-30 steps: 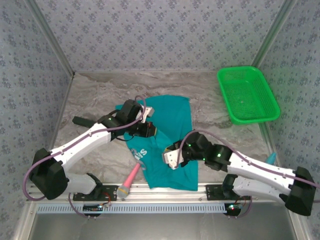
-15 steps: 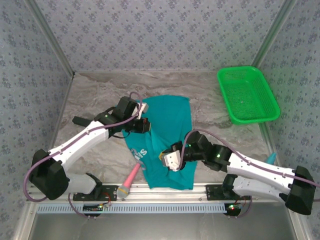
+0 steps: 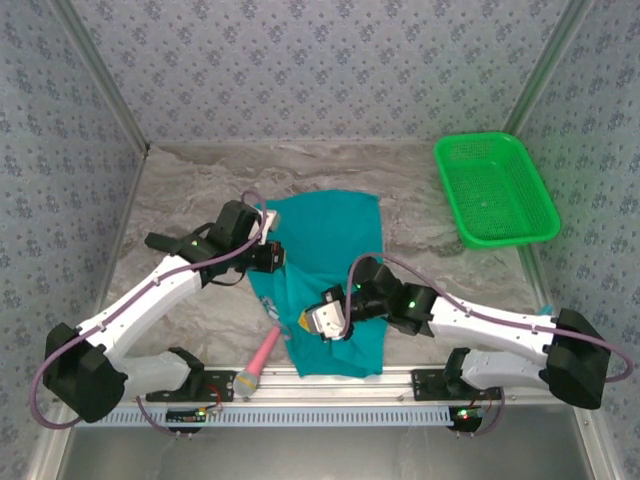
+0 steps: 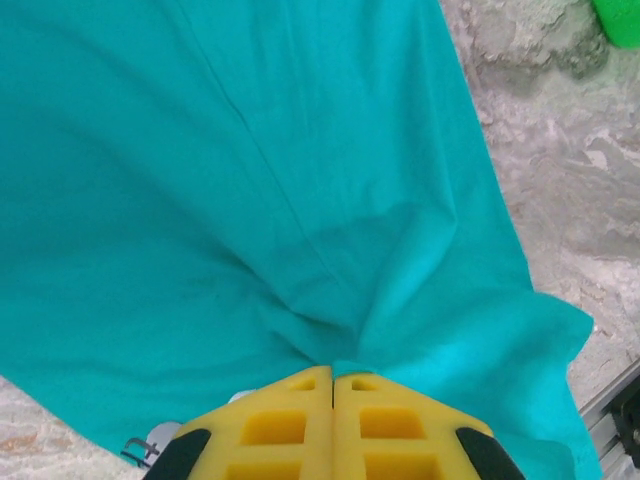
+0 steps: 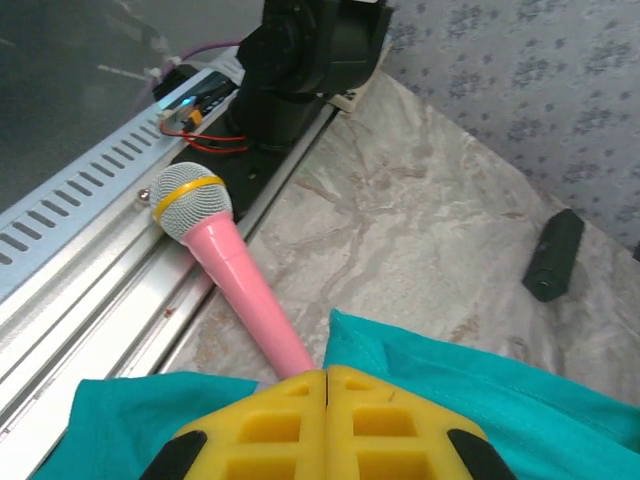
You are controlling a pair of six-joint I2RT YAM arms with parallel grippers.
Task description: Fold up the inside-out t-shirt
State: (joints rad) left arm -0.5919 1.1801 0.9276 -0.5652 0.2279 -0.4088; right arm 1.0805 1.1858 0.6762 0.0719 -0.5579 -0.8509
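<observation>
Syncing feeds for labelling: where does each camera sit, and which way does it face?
Top external: above, behind the bases, looking down at table; both arms show.
Left wrist: on left arm, facing the t-shirt; shut left hand shows.
Right wrist: facing near rail and pink microphone; shut right hand shows.
Shared: the t-shirt, in all three.

Bright, even light; sharp focus.
</observation>
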